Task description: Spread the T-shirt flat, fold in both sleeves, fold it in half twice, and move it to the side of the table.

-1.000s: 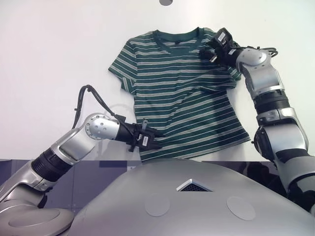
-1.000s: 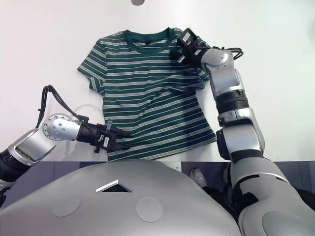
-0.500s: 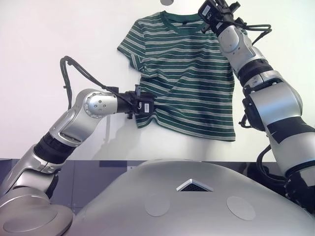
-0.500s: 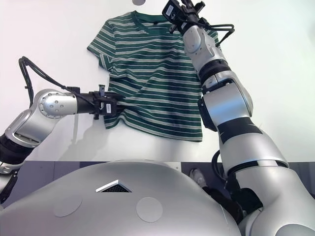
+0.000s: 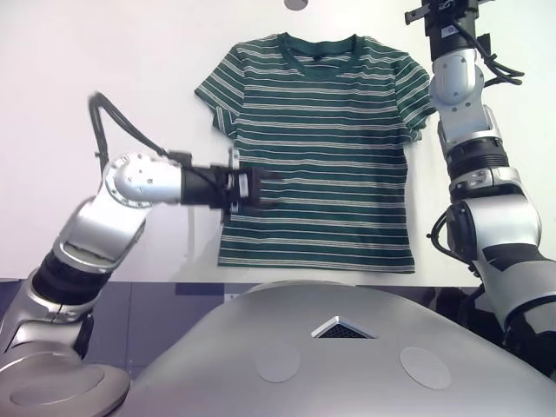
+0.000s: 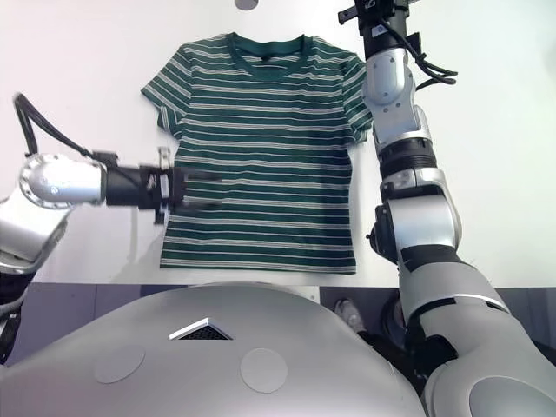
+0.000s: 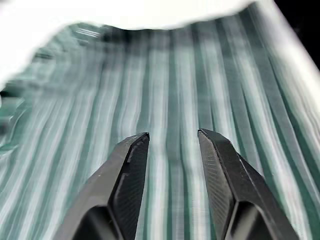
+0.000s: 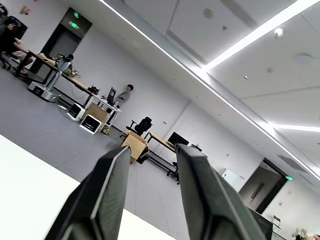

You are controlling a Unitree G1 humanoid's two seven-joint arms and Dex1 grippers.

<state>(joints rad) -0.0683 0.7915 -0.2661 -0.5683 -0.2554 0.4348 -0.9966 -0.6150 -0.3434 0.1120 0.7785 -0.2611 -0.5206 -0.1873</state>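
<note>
The white worktop (image 5: 104, 52) takes most of the head view, and the T-shirt (image 5: 321, 148) lies on it near the middle. The T-shirt is dark green with thin white stripes. It is spread flat with the front side up, the collar (image 5: 317, 48) at 12 o'clock and the hem (image 5: 317, 261) at 6 o'clock, close to the near edge of the worktop. Both sleeves are open and not folded, one at 10 o'clock (image 5: 215, 91) and the other at 2 o'clock (image 5: 415, 87). The body of the T-shirt has only few light wrinkles. The left arm comes in from 8 o'clock and lies almost level, with a black cable (image 5: 109, 117) in a loop over it. The left hand (image 5: 256, 186) is over the 9 o'clock side of the T-shirt, below the sleeve. Its two dark fingers (image 7: 127, 175) are released, with striped cloth visible in the gap, and they grasp nothing; I cannot tell if they touch the cloth. The right arm stands along the 3 o'clock side and reaches to 1 o'clock, past the sleeve. The right hand (image 8: 151, 148) points away from the worktop toward the room, and it is also released, with nothing between the fingers. A small grey disc (image 5: 293, 3) sits at 12 o'clock, just beyond the collar.
</note>
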